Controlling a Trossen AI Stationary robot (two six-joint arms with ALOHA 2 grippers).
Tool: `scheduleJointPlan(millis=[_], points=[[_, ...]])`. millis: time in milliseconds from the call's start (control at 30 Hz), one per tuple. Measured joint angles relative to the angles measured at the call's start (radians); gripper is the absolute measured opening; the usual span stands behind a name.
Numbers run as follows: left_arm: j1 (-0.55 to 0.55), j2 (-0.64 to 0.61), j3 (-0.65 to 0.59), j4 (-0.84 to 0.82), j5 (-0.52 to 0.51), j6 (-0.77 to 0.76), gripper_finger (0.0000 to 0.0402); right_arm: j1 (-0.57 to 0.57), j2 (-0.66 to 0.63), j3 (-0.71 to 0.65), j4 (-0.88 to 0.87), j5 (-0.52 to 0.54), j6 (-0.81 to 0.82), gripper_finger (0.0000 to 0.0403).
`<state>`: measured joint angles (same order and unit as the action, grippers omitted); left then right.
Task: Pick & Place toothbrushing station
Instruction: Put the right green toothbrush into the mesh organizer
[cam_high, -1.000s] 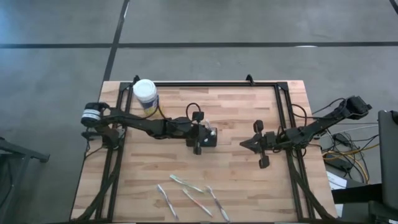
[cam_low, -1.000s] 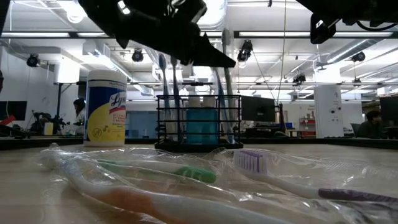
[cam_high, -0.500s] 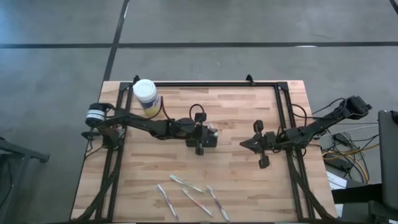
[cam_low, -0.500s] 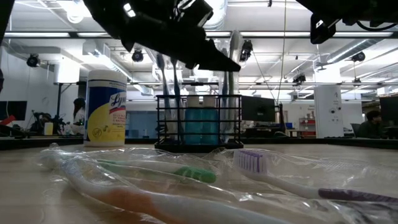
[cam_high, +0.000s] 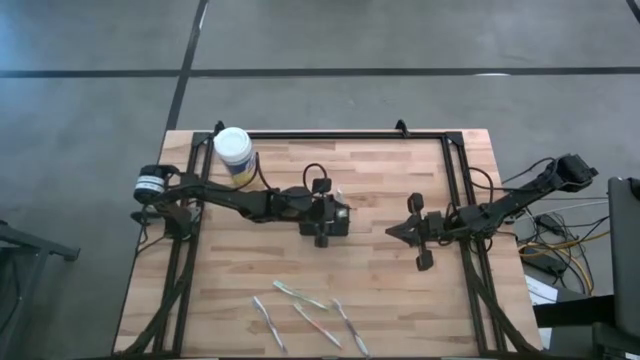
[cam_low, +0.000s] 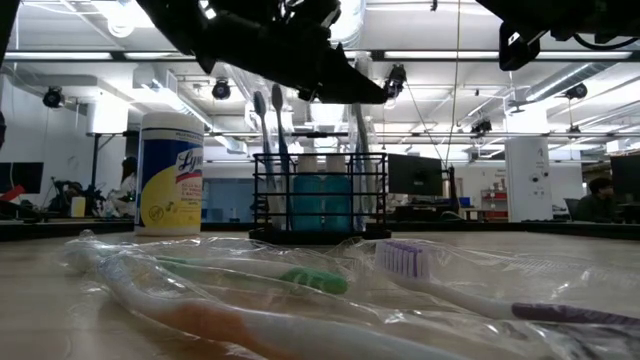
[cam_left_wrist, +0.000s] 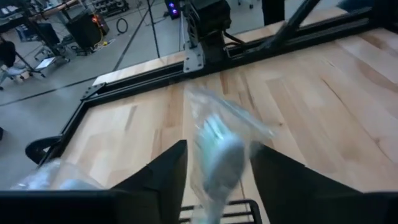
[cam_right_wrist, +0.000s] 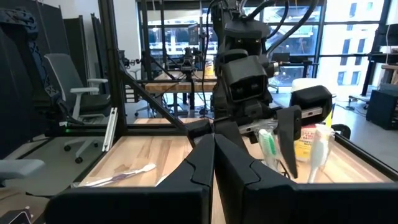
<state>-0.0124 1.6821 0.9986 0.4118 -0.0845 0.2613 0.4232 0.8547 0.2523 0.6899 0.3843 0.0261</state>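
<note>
At the near edge of the tabletop (cam_high: 400, 290) lie several plastic-wrapped toothbrushes (cam_low: 300, 290). Behind them, mid-table, stands the black wire caddy (cam_low: 318, 196) with brushes upright in it. The left pincer (cam_high: 335, 213) hangs directly over it, fingers spread around a wrapped toothbrush (cam_left_wrist: 217, 158) standing between them. The right pincer (cam_high: 395, 231) waits clenched and empty, well apart at the right. Farther back stands a yellow jar (cam_low: 169, 173).
</note>
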Motion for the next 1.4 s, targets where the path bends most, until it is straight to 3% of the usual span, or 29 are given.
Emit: scheduleJointPlan(millis=[267,533,867,1067,1200,1400], points=[[0.001,-0.006,0.044,-0.010,-0.015,-0.004,0.0204,0.000,0.000,0.000,0.000,0.000,0.000,0.0008],[0.000,-0.070,0.114,-0.142,-0.018,0.048,0.0204,0.000,0.000,0.000,-0.006,0.000,0.000,0.0008],[-0.007,-0.226,0.094,-0.250,-0.010,-0.003,0.0204,0.000,0.000,0.000,-0.016,0.000,0.001,0.0008],[-0.022,-0.243,0.081,-0.341,-0.007,-0.060,0.0202,0.000,0.000,0.000,-0.014,0.000,0.000,0.0008],[-0.050,-0.226,0.074,-0.338,-0.007,-0.018,0.0166,0.000,0.000,0.000,-0.002,0.000,0.000,0.0008],[-0.062,-0.209,0.074,-0.307,-0.030,0.034,0.0040,0.000,0.000,0.000,-0.003,0.000,0.000,0.0008]])
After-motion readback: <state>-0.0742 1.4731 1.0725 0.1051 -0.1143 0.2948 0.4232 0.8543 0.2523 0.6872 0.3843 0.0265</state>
